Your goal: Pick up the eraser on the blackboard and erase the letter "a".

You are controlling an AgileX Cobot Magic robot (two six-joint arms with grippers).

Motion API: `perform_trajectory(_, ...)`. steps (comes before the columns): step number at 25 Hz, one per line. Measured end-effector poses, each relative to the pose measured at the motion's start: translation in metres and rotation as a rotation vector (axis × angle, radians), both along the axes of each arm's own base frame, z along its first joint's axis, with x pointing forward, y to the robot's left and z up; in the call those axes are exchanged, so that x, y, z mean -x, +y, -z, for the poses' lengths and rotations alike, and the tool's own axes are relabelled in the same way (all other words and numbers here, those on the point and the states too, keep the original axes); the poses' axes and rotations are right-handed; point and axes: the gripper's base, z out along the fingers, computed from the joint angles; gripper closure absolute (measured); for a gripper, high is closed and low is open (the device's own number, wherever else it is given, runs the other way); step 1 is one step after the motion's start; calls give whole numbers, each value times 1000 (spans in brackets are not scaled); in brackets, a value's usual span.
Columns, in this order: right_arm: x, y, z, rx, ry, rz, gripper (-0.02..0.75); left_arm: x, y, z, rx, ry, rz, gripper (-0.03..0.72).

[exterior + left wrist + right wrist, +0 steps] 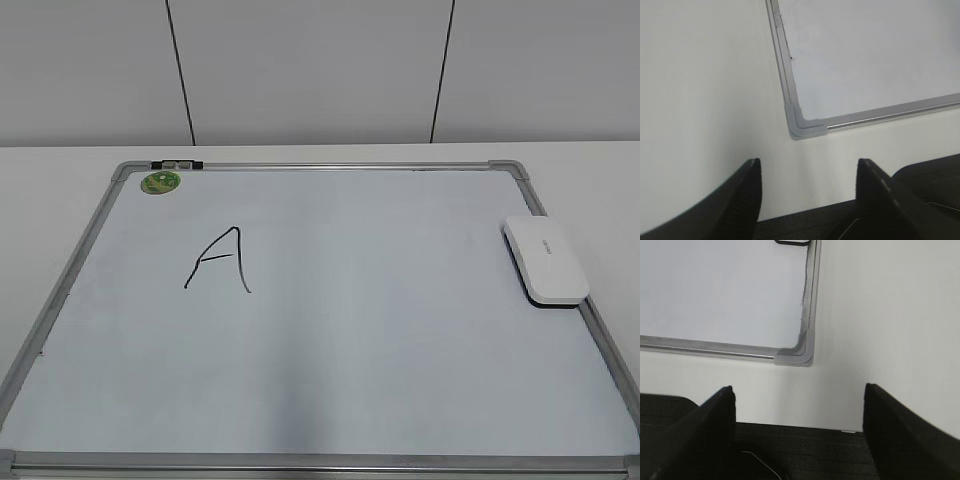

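Observation:
The eraser [545, 260], a flat white rounded block with a dark underside, lies on the right edge of the blackboard [330, 166], a white board in a silver frame. Only a large capital "A" [220, 260] is drawn on the board, left of its middle. No small lowercase "a" shows in any view. Neither gripper appears in the exterior view. My left gripper [807, 172] is open and empty above the table, near the board's near-left corner [800, 125]. My right gripper [799, 395] is open and empty near the board's near-right corner [800, 357]. A dark sliver [792, 242] at the top edge may be the eraser.
A round green sticker [161, 182] sits at the board's far-left corner, with a small black-and-silver clip [177, 163] on the frame beside it. The board lies on a white table [580, 165] with a white panelled wall behind. Dark fabric [805, 450] runs along the table's near edge.

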Motion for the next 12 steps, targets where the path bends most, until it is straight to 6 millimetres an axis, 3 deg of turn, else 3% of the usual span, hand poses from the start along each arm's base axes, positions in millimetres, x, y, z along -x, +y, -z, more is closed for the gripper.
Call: perform_trajectory(12,0,0,0,-1,0,0,150,0,0,0,-4,0,-1,246)
